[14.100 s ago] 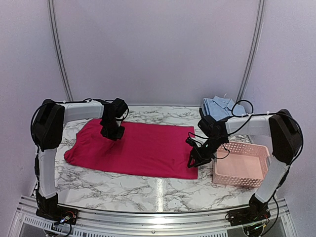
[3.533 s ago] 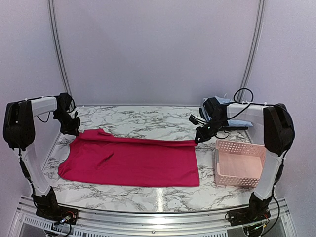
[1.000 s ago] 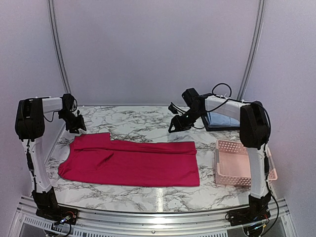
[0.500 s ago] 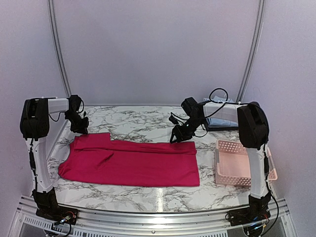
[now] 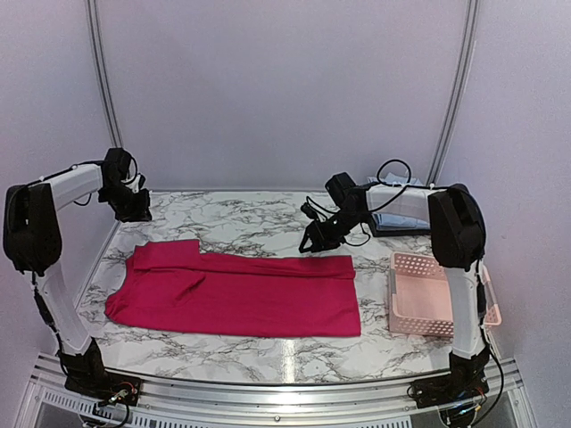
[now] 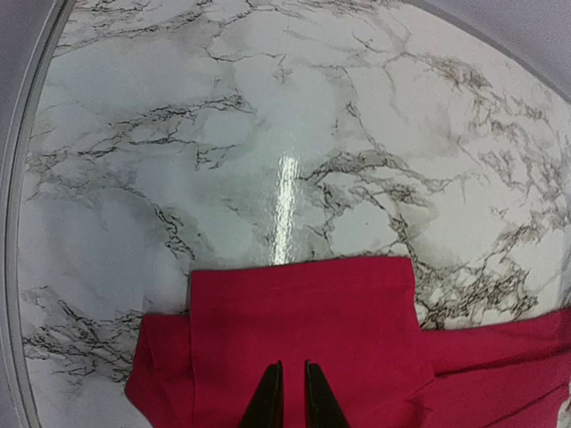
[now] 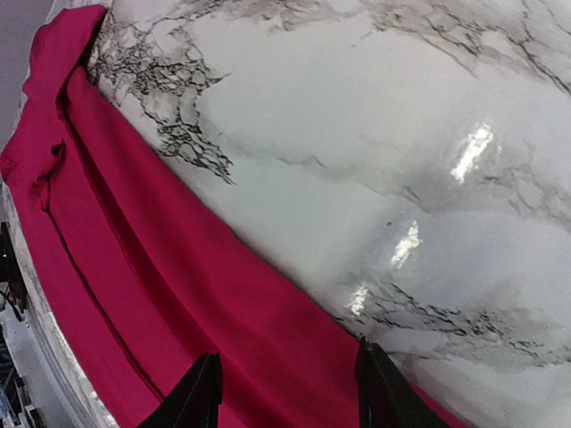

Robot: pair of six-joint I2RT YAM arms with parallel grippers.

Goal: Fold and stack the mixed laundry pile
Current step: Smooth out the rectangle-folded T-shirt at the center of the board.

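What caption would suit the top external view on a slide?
Left gripper and right gripper hover near the far edge of the partly folded magenta-red garment on a marble table.

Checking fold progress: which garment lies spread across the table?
The magenta-red garment, spread wide in the middle; the light blue shirt sits compact at the far right.

High rear view and close downward wrist views share red garment (image 5: 236, 290).

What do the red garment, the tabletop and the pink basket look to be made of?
Red garment: soft matte cloth, since it folds and creases. Tabletop: glossy marble-look surface with glare spots; real stone or laminate, cannot tell. Pink basket: likely rigid plastic, a moulded lattice wall.
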